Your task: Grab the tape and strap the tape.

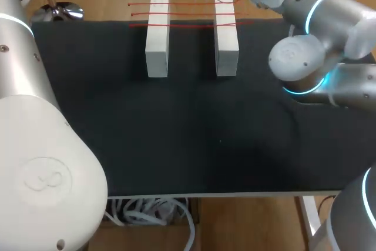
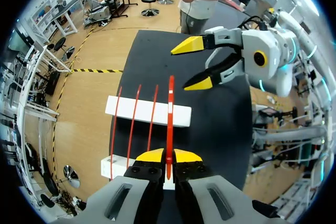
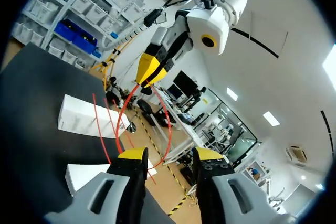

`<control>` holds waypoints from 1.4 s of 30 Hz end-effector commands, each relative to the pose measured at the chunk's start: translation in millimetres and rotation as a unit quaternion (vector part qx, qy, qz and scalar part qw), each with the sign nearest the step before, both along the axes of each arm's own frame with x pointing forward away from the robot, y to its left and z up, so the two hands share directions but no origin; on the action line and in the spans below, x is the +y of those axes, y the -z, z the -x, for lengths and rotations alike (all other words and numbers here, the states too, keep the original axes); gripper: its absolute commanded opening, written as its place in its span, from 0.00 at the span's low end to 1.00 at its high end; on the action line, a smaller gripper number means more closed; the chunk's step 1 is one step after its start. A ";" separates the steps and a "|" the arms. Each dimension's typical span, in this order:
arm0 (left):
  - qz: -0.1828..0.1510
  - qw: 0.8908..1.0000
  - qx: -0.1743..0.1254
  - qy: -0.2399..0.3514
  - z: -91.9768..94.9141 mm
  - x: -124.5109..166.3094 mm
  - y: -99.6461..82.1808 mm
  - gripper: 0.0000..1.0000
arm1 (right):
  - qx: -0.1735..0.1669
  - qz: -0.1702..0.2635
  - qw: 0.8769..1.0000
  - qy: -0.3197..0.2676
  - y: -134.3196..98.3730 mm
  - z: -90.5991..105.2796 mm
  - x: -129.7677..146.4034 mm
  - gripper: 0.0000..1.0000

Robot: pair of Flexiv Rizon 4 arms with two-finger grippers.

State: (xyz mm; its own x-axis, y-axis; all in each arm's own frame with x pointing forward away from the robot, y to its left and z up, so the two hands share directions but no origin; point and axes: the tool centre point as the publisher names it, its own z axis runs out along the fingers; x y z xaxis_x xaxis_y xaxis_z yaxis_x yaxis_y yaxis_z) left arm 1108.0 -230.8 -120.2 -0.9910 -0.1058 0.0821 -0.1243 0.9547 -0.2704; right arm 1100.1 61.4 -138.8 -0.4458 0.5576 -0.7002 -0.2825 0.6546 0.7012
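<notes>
Two white blocks [image 1: 157, 36] [image 1: 226, 36] stand side by side at the back of the black table [image 1: 188, 133]. Three red tape strips [image 1: 188, 14] lie across both. In the left wrist view my left gripper [image 2: 169, 157] is shut on the end of a further red tape strip [image 2: 170, 114], which runs over the blocks [image 2: 147, 111]. My right gripper [image 2: 188, 67] hangs open just beyond that strip's far end. In the right wrist view the held tape [image 3: 169, 129] bows down from the left gripper [image 3: 147, 74] toward the gap of the open right gripper [image 3: 170, 156]. Only my right gripper shows in the head view.
My left arm's housing [image 1: 41, 163] fills the near left of the head view. The right arm's joints [image 1: 305, 57] hang over the table's right side. The table's back edge runs just behind the blocks.
</notes>
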 end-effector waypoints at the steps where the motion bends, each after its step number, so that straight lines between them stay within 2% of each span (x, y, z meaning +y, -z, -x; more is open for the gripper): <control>1: -0.003 1.000 0.001 -0.001 -0.4 -0.8 -1.7 0.00 | 0.139 0.075 0.975 -0.159 -8.0 4.8 -15.9 0.33; 6: -0.003 1.000 0.001 -0.001 -0.4 -0.8 -1.7 0.00 | 0.136 0.095 0.977 -0.132 -16.2 0.8 -35.7 0.37; 10: -0.003 1.000 0.001 -0.001 -0.4 -0.8 -1.7 0.00 | 0.137 0.103 0.977 -0.130 -18.4 2.8 -45.3 0.35; 12: -0.003 1.000 0.001 -0.001 -0.4 -0.8 -1.7 0.00 | 0.134 0.106 0.978 -0.120 -17.3 -0.7 -49.7 0.25; 16: -0.003 1.000 0.001 -0.001 -0.4 -0.8 -1.7 0.00 | 0.130 0.105 0.980 -0.107 -11.8 -10.4 -56.8 0.28; 17: -0.003 1.000 0.001 -0.001 -0.4 -0.8 -1.7 0.00 | 0.128 0.106 0.981 -0.097 -9.2 -13.5 -58.8 0.02; 20: -0.003 1.000 0.001 -0.001 -0.4 -0.8 -1.7 0.00 | 0.120 0.094 0.985 -0.086 -8.0 -22.9 -59.6 0.00; 22: -0.003 1.000 0.001 -0.001 -0.4 -0.8 -1.7 0.00 | 0.110 0.088 0.987 -0.083 -10.2 -28.4 -57.7 0.23; 23: -0.003 1.000 0.001 -0.001 -0.4 -0.8 -1.7 0.00 | 0.106 0.083 0.987 -0.082 -11.0 -30.7 -56.4 0.47; 24: -0.003 1.000 0.001 -0.001 -0.4 -0.8 -1.7 0.00 | 0.108 0.072 0.988 -0.081 -12.1 -32.7 -54.3 1.00; 27: -0.003 1.000 0.001 -0.001 -0.4 -0.8 -1.7 0.00 | 0.117 0.047 0.988 -0.094 -15.3 -33.8 -47.3 1.00; 42: -0.003 1.000 0.001 -0.001 -0.4 -0.8 -1.7 0.00 | 0.117 0.047 0.988 -0.094 -15.3 -33.8 -47.3 1.00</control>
